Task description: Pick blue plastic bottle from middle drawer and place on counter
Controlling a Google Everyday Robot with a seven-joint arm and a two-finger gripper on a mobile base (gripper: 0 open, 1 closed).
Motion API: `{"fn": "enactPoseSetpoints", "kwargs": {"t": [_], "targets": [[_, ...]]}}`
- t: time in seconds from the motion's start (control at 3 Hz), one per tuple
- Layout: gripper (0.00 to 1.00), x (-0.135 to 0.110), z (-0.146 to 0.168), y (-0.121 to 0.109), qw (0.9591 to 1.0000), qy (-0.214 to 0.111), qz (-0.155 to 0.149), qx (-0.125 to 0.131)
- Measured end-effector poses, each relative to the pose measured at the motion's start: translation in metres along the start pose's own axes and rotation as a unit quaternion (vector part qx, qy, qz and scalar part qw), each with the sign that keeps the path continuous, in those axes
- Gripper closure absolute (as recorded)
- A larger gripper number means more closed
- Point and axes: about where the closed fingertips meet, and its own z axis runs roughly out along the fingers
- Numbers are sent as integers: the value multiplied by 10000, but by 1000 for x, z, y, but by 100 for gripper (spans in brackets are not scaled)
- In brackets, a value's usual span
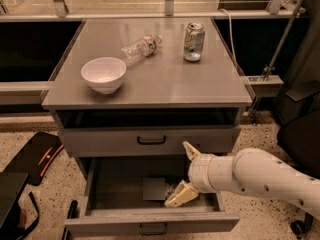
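Observation:
The middle drawer (110, 224) is pulled open below the closed drawer (100, 141). On its floor the blue plastic bottle (154, 189) is mostly hidden behind a flat grey square. My gripper (177, 175) reaches into the drawer from the right, fingers spread wide. The lower finger (180, 195) lies right beside the bottle's right end, and the upper finger (190, 150) points up in front of the closed drawer. Nothing is held. The counter (165, 84) is the grey cabinet top above.
On the counter stand a white bowl (104, 74) at front left, a slim clear bottle with a red-and-white label (141, 48) lying down, and a green-and-white can (193, 42). A black bag (35, 156) lies on the floor at left. A dark chair (302, 139) stands at right.

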Motion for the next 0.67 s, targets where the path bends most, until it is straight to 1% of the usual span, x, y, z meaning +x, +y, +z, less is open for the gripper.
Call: {"fn": "enactPoseSetpoints", "kwargs": {"t": [0.33, 0.67], "targets": [[0, 33, 3, 8, 9987, 399, -277, 118], [0, 120, 37, 44, 9940, 1091, -100, -11]]}}
